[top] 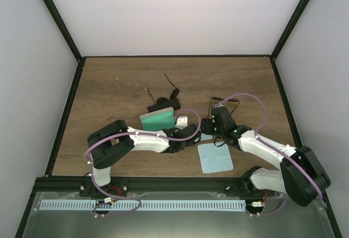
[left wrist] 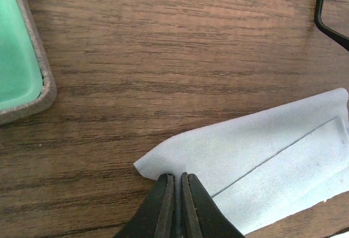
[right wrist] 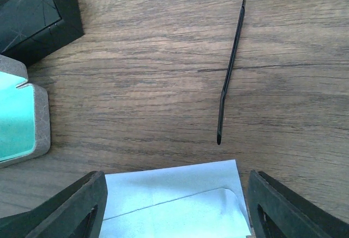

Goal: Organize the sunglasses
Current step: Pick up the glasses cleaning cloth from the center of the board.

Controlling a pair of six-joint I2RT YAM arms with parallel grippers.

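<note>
1. Nearest the arm bases, a near cloth (top: pixel 214 158), light blue, lies flat on the wooden surface (top: pixel 109 96), right of centre between the two arms.
2. Just beyond it, the left claw (left wrist: pixel 175 178) has its fingers pressed together. The tips meet at the left end of a folded cloth (left wrist: pixel 262 167), also light blue. I cannot tell whether any fabric is pinched between them, nor whether this is the same piece as the one seen from above.
3. The right claw (right wrist: pixel 177 194) stands beside the left one with its fingers wide apart and grips nothing. The folded cloth's far edge lies between the fingers.
4. To the left of both claws sits an open green-lined case (top: pixel 159 119) with a grey rim, its inside facing up.
5. The right pair of sunglasses (top: pixel 229 101) lies on the wood just beyond the right claw, partly hidden by that wrist in the overhead view. In the right wrist view one slender dark arm of it runs away from the cloth, its tip near the far edge but not touching.
6. Beyond the green-lined case lies a black case (top: pixel 162 104).
7. Farthest, the left pair of sunglasses (top: pixel 174 93) sits at the black case's far side. A round dark lens lies at the right and two thin arms reach toward the far side. I cannot tell whether it touches the case.
</note>
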